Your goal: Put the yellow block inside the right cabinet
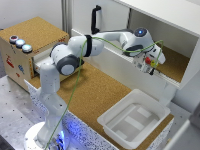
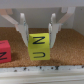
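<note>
Yellow is filling the space between the fingers [image 2: 23, 25] of the gripper [image 2: 38, 30] in the wrist view: the yellow block [image 2: 39, 46] is being framed by the two white fingers, which are closed on the cube's two sides. The pads are pressing on its sides. The block is being held just above the brown cork floor of the right cabinet [image 1: 175, 65], close to that floor's front edge, with the small red cube [image 2: 4, 51] lying just beside it.

A light, rigid cube is being suggested by its size and crisp edges, probably wood or plastic; its smooth painted faces are likely to be somewhat slippery, though nothing fragile is being indicated. Hold is best being taken on two opposite flat side faces, near mid-height, with the fingers kept square to them.

In the exterior view the arm [image 1: 80, 50] is being stretched across the cork table [image 1: 95, 92] into the cabinet, with the white tray [image 1: 134, 119] at the table's near corner.
</note>
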{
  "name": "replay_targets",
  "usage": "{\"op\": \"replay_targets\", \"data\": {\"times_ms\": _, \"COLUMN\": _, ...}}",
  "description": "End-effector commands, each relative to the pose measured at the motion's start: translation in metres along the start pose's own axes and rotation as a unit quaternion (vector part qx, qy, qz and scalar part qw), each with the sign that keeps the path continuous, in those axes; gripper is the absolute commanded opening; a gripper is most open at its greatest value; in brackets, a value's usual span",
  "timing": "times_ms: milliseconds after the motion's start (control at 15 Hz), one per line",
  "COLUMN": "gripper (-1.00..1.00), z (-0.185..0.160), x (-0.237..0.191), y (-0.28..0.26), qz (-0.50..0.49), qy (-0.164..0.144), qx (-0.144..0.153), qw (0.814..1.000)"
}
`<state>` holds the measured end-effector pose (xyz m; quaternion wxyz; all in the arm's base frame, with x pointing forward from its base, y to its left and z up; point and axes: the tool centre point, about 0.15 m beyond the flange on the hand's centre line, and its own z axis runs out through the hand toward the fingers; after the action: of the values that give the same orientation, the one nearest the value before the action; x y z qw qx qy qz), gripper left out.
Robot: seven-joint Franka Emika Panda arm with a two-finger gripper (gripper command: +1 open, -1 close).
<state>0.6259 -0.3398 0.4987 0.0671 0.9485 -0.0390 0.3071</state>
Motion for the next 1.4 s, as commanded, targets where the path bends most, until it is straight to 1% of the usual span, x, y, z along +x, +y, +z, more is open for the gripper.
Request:
{"op": "replay_targets", "data": {"times_ms": 0, "gripper": -1.0, "z": 0.04, "x": 0.046, "y": 0.014, "qz": -0.026, "qy": 0.0, "qx": 0.058, "qw": 0.998}}
{"op": "replay_targets", "data": {"times_ms": 133, "gripper": -1.0, "z": 0.046, "x": 0.053, "y": 0.009, "qz": -0.033, "qy": 0.001, "qx": 0.068, "qw": 0.997}}
{"op": "replay_targets", "data": {"times_ms": 267, "gripper": -1.0, "z": 0.051, "x": 0.051, "y": 0.005, "qz": -0.031, "qy": -0.008, "qx": 0.07, "qw": 0.997}}
{"op": "replay_targets", "data": {"times_ms": 333, "gripper": 1.0, "z": 0.053, "x": 0.047, "y": 0.004, "qz": -0.028, "qy": -0.013, "qx": 0.069, "qw": 0.997}}
{"op": "replay_targets", "data": {"times_ms": 467, "gripper": 1.0, "z": 0.053, "x": 0.04, "y": 0.002, "qz": -0.031, "qy": -0.011, "qx": 0.077, "qw": 0.997}}
{"op": "replay_targets", "data": {"times_ms": 600, "gripper": 1.0, "z": 0.041, "x": 0.033, "y": 0.0, "qz": -0.041, "qy": 0.005, "qx": 0.077, "qw": 0.996}}
{"op": "replay_targets", "data": {"times_ms": 800, "gripper": 1.0, "z": 0.004, "x": 0.015, "y": -0.009, "qz": -0.061, "qy": 0.043, "qx": 0.067, "qw": 0.995}}
{"op": "replay_targets", "data": {"times_ms": 933, "gripper": 1.0, "z": -0.031, "x": -0.005, "y": -0.017, "qz": -0.075, "qy": 0.068, "qx": 0.059, "qw": 0.993}}
{"op": "replay_targets", "data": {"times_ms": 1067, "gripper": 1.0, "z": -0.063, "x": -0.031, "y": -0.024, "qz": -0.085, "qy": 0.081, "qx": 0.04, "qw": 0.992}}
{"op": "replay_targets", "data": {"times_ms": 1333, "gripper": 1.0, "z": -0.105, "x": -0.083, "y": -0.037, "qz": -0.1, "qy": 0.073, "qx": -0.022, "qw": 0.992}}
